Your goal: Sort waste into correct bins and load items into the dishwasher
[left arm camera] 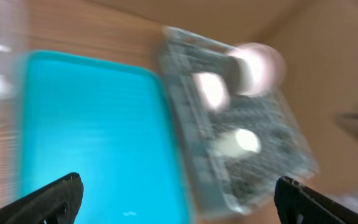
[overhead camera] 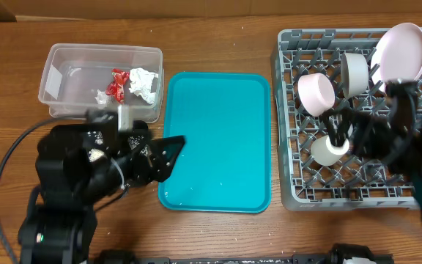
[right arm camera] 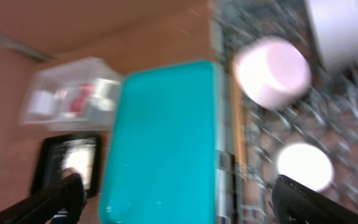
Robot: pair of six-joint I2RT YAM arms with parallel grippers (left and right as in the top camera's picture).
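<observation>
Right claw (overhead camera: 341, 133): spread wide, empty, over the dish rack (overhead camera: 290, 183) right of the teal tray (overhead camera: 215, 110). Small white cup (overhead camera: 328, 152) lies just beside it in the rack, on the tray side. Beyond: pink bowl (overhead camera: 316, 94), greyish-white bowl (overhead camera: 355, 72), then plate (overhead camera: 400, 51) at the corner farthest from the tray. Left claw (overhead camera: 168, 155), also wide and empty, hovers at the tray's left edge, well apart. Judgement: any cup adjustment falls to the right arm.

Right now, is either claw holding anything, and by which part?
Nothing is held: the left claw and the right claw both stand open and empty.
</observation>
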